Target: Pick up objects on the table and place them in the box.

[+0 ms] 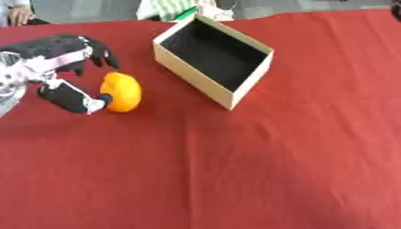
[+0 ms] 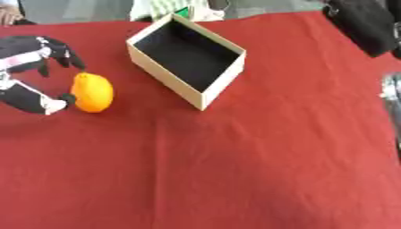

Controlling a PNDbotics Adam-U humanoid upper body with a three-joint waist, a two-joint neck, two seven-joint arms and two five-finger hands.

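Observation:
An orange-yellow fruit (image 1: 121, 91) lies on the red cloth, left of the box. My left hand (image 1: 55, 56) comes in from the left and brackets the fruit. Its fingers (image 1: 103, 54) bend down just above the fruit's top, and its thumb (image 1: 87, 102) is in front of the fruit's lower left side. The fruit sits at the hand's opening, resting on the table. The tan cardboard box (image 1: 190, 74) stands open-topped and askew at the upper middle, with a dark, empty inside. A black shape (image 2: 362, 26) at the upper right corner looks like my right arm; its hand cannot be made out.
The red tablecloth (image 1: 235, 170) covers the whole table. Something green (image 1: 185, 14) lies just behind the box's far corner. A silvery part (image 2: 389, 91) shows at the right edge of the right eye view.

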